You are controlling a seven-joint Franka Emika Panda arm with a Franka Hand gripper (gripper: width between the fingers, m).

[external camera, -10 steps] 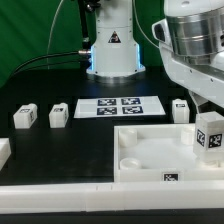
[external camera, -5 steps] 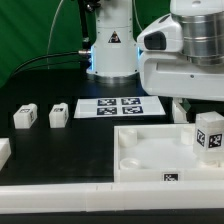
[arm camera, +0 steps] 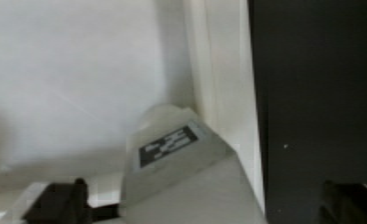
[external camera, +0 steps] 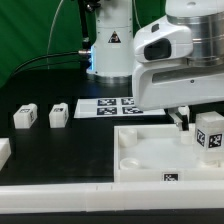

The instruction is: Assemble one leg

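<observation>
Two small white tagged legs (external camera: 25, 117) (external camera: 57, 115) stand on the black table at the exterior view's left. A third leg (external camera: 210, 135) stands at the right corner of the large white panel (external camera: 150, 150). My gripper (external camera: 181, 120) hangs low over the panel's far edge and hides the spot where another leg stood. In the wrist view the gripper (arm camera: 206, 205) is open, with its dark fingertips (arm camera: 63, 200) far apart. A tagged white leg (arm camera: 171, 145) lies below and between them, not gripped.
The marker board (external camera: 115, 106) lies behind the panel. A white part (external camera: 3, 152) sits at the table's left edge. The robot base (external camera: 112, 55) stands at the back. The big white hand fills the upper right of the exterior view.
The arm has moved toward the exterior view's left. It now covers the leg that stood behind the panel's far edge. The other legs and the panel have not moved.
</observation>
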